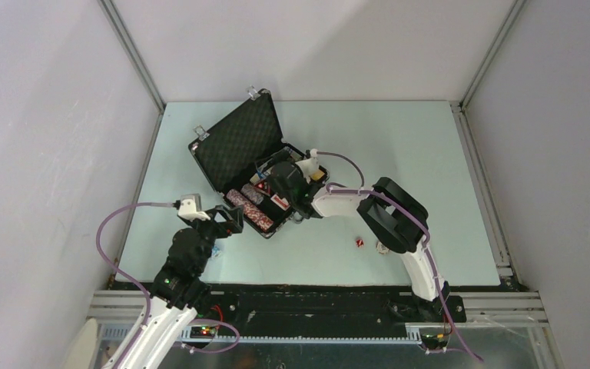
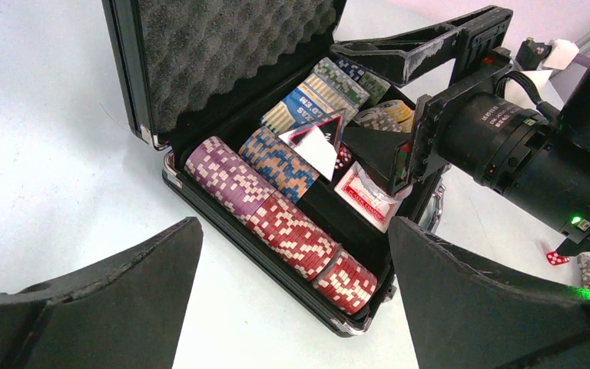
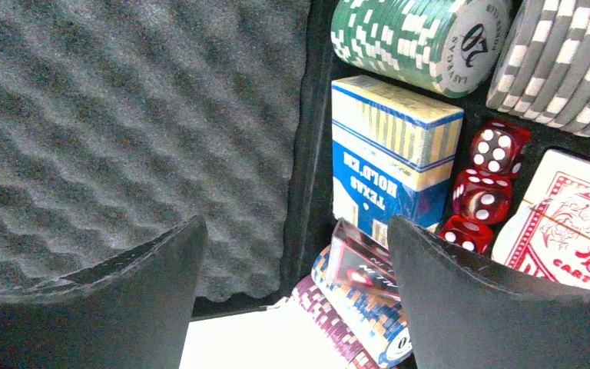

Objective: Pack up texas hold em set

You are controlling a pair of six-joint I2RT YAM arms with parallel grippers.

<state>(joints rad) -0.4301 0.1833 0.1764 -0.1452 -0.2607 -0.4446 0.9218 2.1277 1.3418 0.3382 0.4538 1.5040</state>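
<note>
The black case point(image 1: 236, 144) lies open, its foam lid point(image 3: 123, 115) tilted back. Inside are rows of purple chips point(image 2: 227, 177), red chips point(image 2: 292, 234), blue-orange chips point(image 2: 280, 161), green chips point(image 3: 407, 34) and grey chips point(image 3: 561, 61), a blue card box point(image 3: 392, 146), a red card deck point(image 3: 568, 215) and three red dice point(image 3: 488, 188). A clear triangular "all in" marker point(image 3: 361, 261) rests on the blue-orange chips. My right gripper point(image 3: 296, 223) hangs open over the case with nothing between its fingers. My left gripper point(image 2: 296, 227) is open, just off the case's front corner.
One red die point(image 1: 359, 242) lies on the table right of the case, with a short stack of chips point(image 1: 384, 247) beside it under the right arm. White walls close the table in at the left, back and right.
</note>
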